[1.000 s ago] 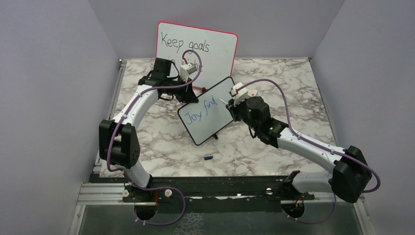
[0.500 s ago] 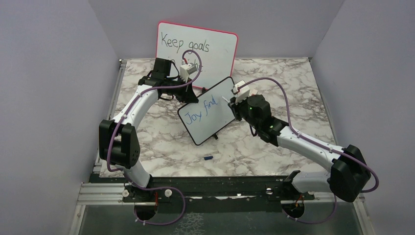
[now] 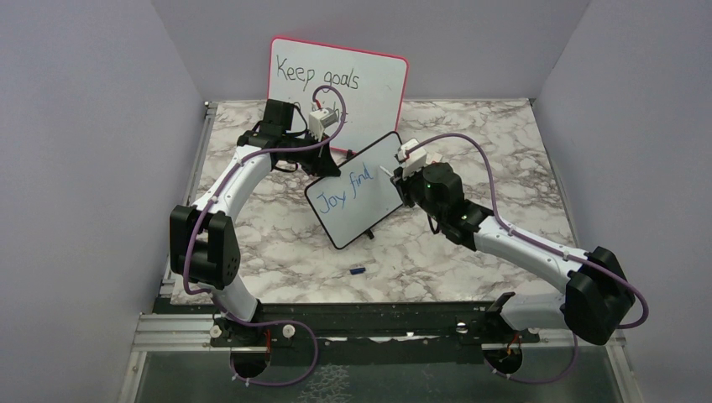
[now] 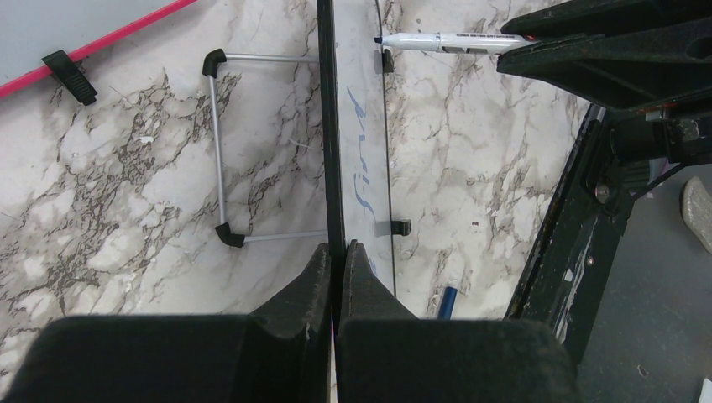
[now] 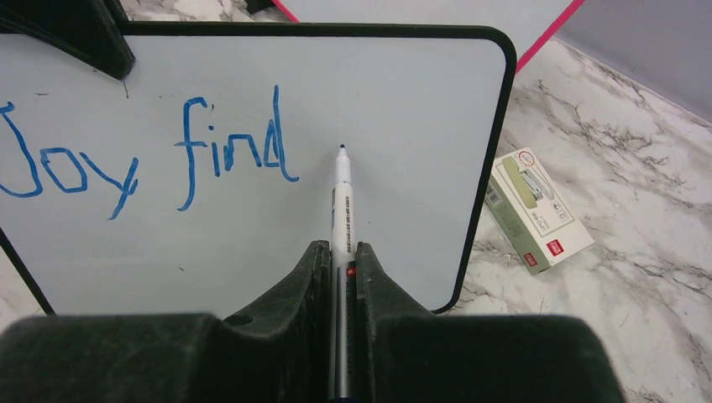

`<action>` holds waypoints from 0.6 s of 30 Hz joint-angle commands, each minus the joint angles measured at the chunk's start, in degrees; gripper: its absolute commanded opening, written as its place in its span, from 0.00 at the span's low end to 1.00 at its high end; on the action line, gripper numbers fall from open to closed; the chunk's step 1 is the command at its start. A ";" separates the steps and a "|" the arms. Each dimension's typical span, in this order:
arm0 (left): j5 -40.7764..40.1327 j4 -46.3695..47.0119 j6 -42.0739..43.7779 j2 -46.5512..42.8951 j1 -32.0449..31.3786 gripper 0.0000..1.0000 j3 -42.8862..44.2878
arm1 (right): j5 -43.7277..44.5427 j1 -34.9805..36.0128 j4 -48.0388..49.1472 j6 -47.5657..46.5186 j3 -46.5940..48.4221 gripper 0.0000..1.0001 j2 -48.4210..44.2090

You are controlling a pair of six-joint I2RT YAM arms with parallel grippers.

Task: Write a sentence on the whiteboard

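1. Standing propped on wire legs near the middle of the bench: the whiteboard, black-framed, leaning back with its face turned toward the right arm.
2. Clamping the whiteboard's frame edge: the left fingers, clenched tight on it and reaching in from 10 o'clock of the whiteboard in the top view.
3. Grasping a white marker by the barrel: the right fingers, clenched on it, with the marker pointing straight ahead at the whiteboard's face.
4. Sitting just at 3 o'clock of the last written letter: the marker's dark tip. Looking level with the writing surface in the left wrist view; contact not confirmable.
5. Running across the left and middle of the face in the right wrist view: the sentence, in slanted blue letters, reading "Joy find".
6. Leaning against the back wall at 12 o'clock of the whiteboard: a pink-framed board, showing "Keep goals" in black.
7. Lying on the bench at 6 o'clock of the whiteboard, well apart from it: a small blue piece.
8. Lying flat on the bench at 3 o'clock of the whiteboard in the right wrist view, near its frame: a small box.
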 commanded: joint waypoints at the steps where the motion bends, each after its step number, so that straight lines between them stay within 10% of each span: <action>1: -3.95 -2.80 2.76 1.46 -1.21 0.00 -2.24 | -0.07 -0.36 2.37 -0.67 -0.19 0.01 0.49; 18: -3.95 -2.91 2.76 1.68 -1.29 0.00 -2.24 | -1.67 -0.36 4.00 -0.68 0.98 0.00 1.99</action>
